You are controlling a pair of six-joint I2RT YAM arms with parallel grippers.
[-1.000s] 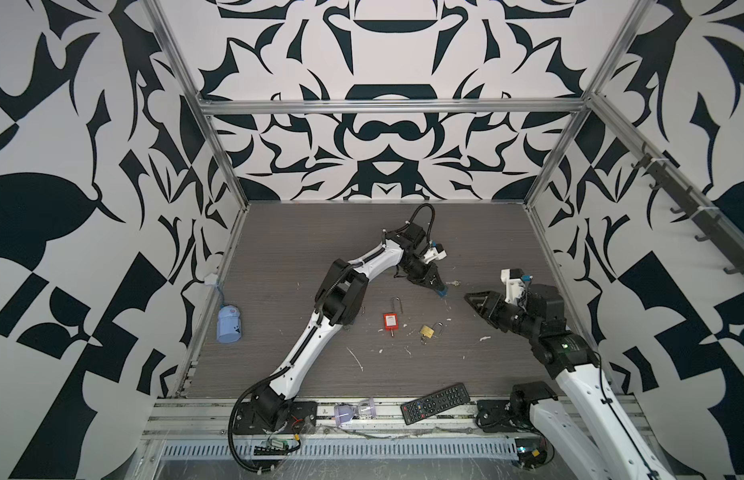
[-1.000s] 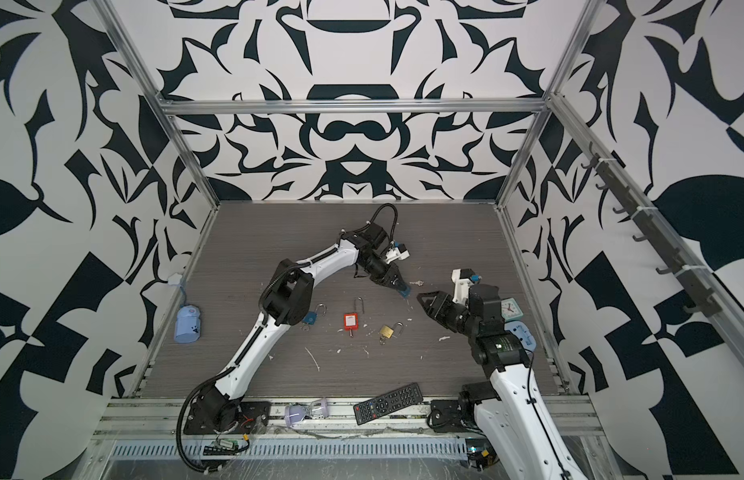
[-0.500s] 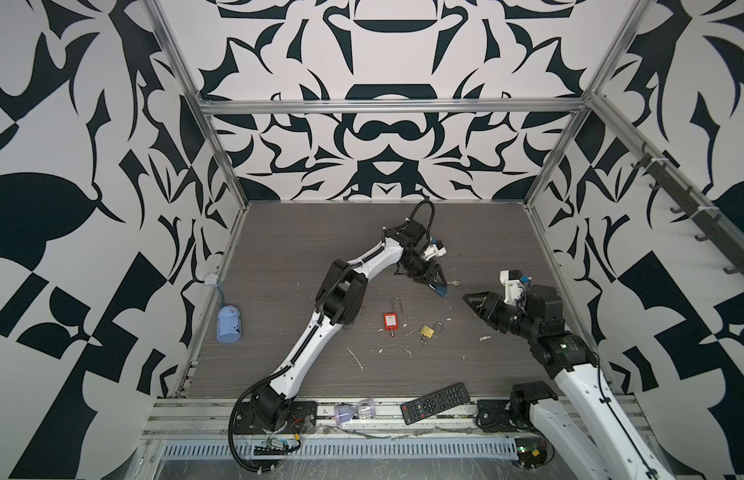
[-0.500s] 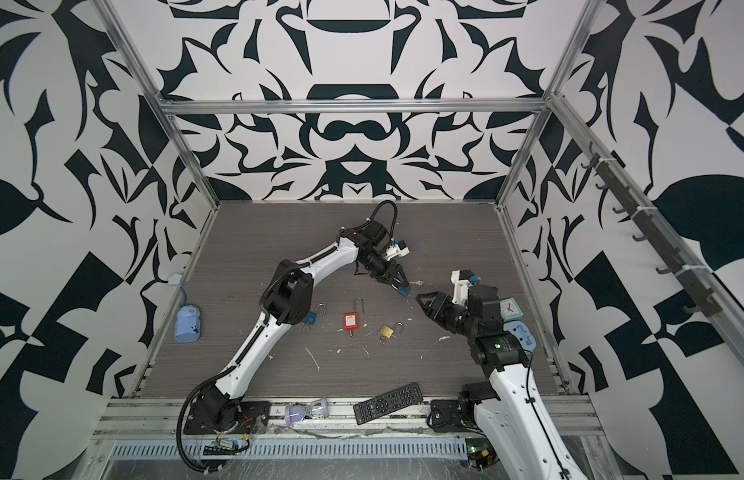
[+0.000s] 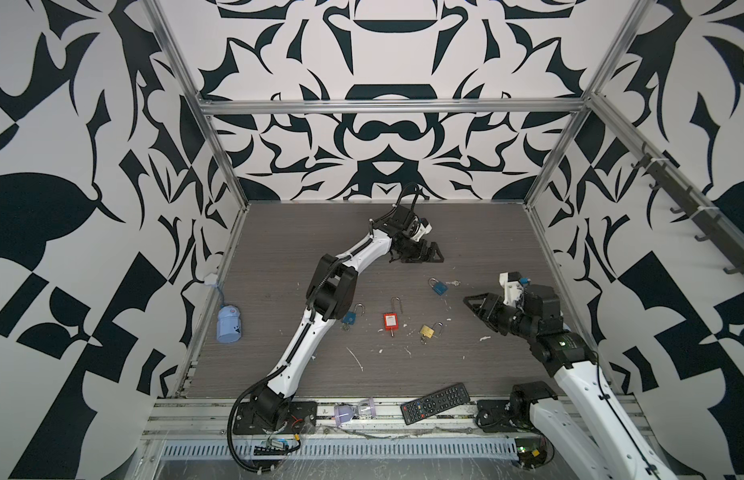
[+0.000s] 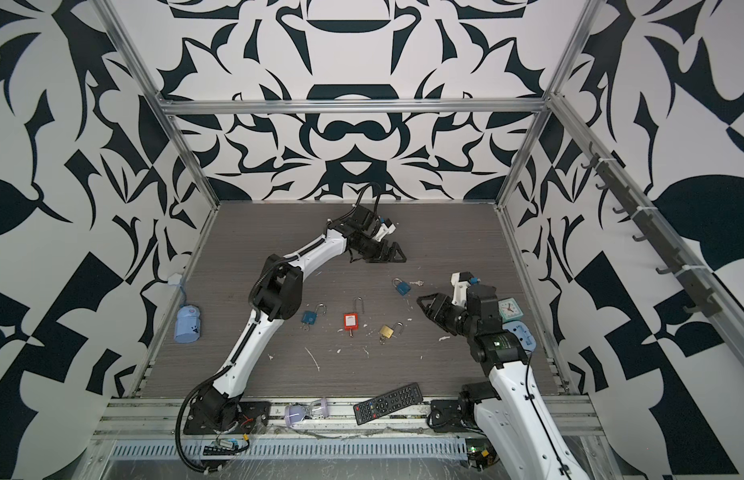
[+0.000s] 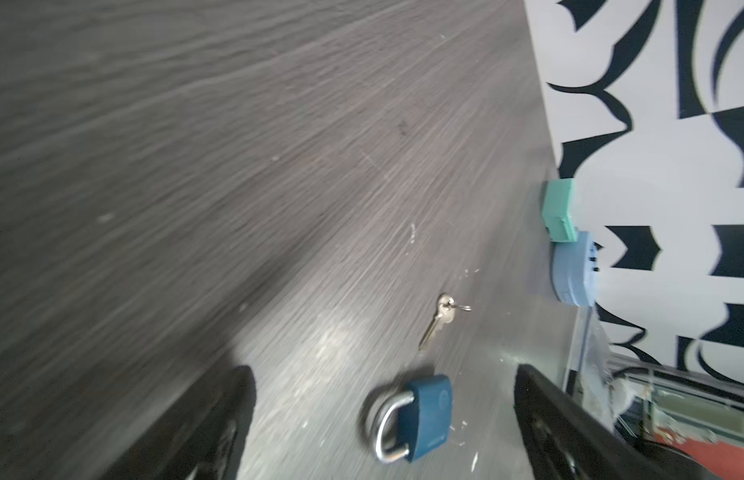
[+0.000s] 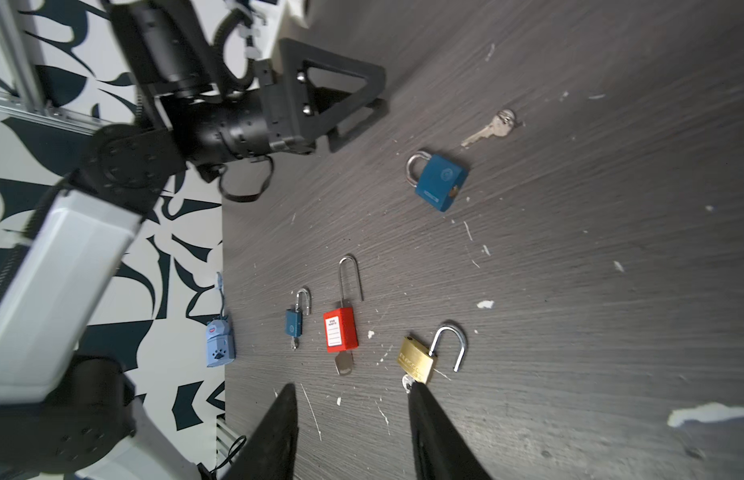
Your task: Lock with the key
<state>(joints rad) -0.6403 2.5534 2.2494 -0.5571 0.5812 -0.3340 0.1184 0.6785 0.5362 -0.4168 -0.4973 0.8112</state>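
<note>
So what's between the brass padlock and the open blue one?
The red padlock lies between the brass padlock and the open blue padlock, in both top views.

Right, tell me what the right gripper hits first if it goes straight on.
Probably the red padlock, key end first; in the right wrist view it lies dead ahead of the right gripper. Depth is unclear.
</note>
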